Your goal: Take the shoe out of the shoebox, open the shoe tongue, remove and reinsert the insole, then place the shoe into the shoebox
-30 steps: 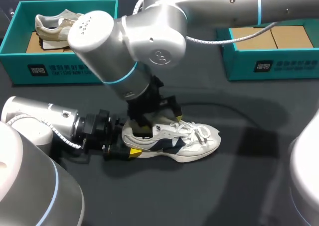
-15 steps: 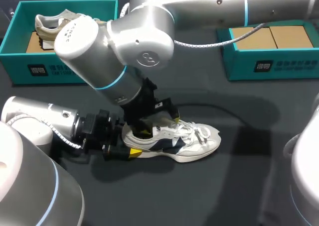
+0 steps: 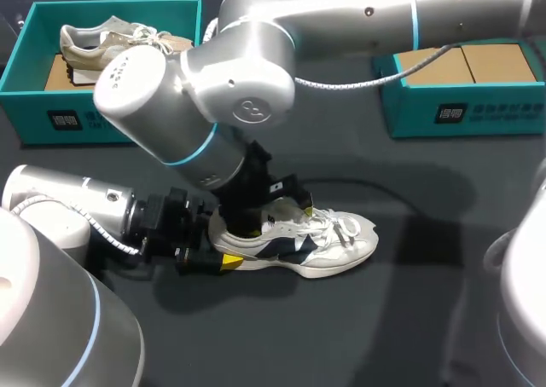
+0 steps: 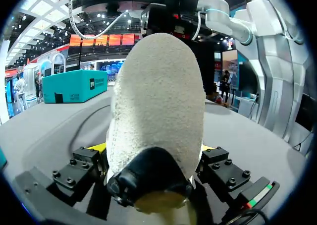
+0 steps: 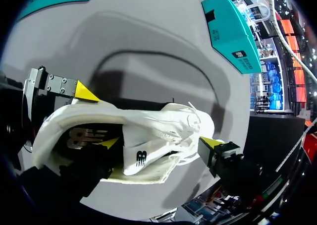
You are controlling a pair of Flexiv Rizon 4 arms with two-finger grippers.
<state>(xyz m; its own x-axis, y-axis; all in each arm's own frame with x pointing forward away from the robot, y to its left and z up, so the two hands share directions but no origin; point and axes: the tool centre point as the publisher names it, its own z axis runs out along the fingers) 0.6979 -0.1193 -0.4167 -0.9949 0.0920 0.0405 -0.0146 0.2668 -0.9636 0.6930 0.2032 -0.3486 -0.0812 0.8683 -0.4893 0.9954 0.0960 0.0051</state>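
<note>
Dark table (image 3: 358,336) bears white shoe (image 3: 333,246), left shoebox (image 3: 111,118), right shoebox (image 3: 478,114).

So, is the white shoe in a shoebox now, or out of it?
Out. The white shoe stands on its sole on the dark table, no box wall around it, heel held by the left gripper.

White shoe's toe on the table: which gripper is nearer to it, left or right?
Right. The right gripper is at the white shoe's opening, by the tongue. The left gripper clamps the heel, the end opposite the toe.
</note>
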